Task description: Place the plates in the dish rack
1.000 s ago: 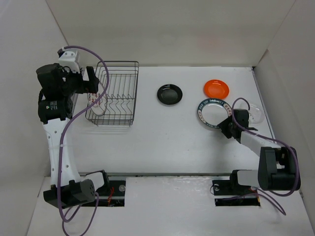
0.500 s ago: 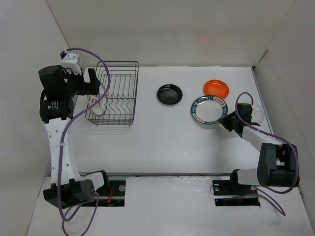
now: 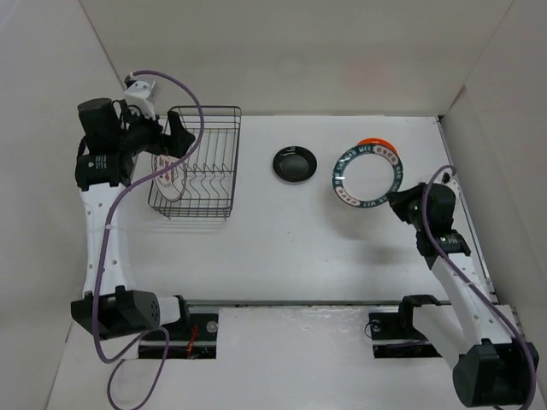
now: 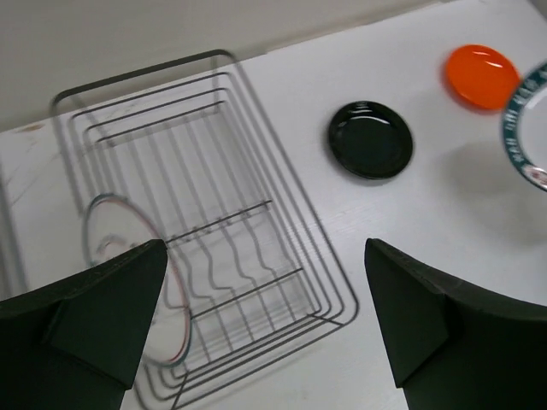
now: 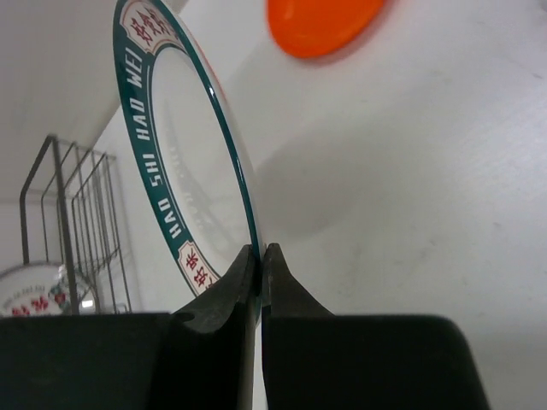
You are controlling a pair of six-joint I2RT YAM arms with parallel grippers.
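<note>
White bench (image 3: pixel 282 239) carries everything. Dark wire dish rack (image 3: pixel 224 162) sits at the far left of it, divider tines upright. White plate with dark green lettered rim (image 3: pixel 367 175) is at the right side, well apart from the rack. It is tipped up only partway and clamped at its lower rim by the right end effector (image 5: pixel 259 256), whose jaws pinch the rim tight. White plate with red pattern (image 3: pixel 167 171) stands tilted inside the rack at the rack's left end. Small glossy black plate (image 3: pixel 295 164) lies flat on the bench between the rack and the green-rimmed plate. Small orange plate (image 4: pixel 484 77) lies flat, far right, partly hidden behind the green-rimmed plate in the top view. Left end effector (image 4: pixel 263 256) hangs over the rack, fingers spread wide, gripping nothing.
</note>
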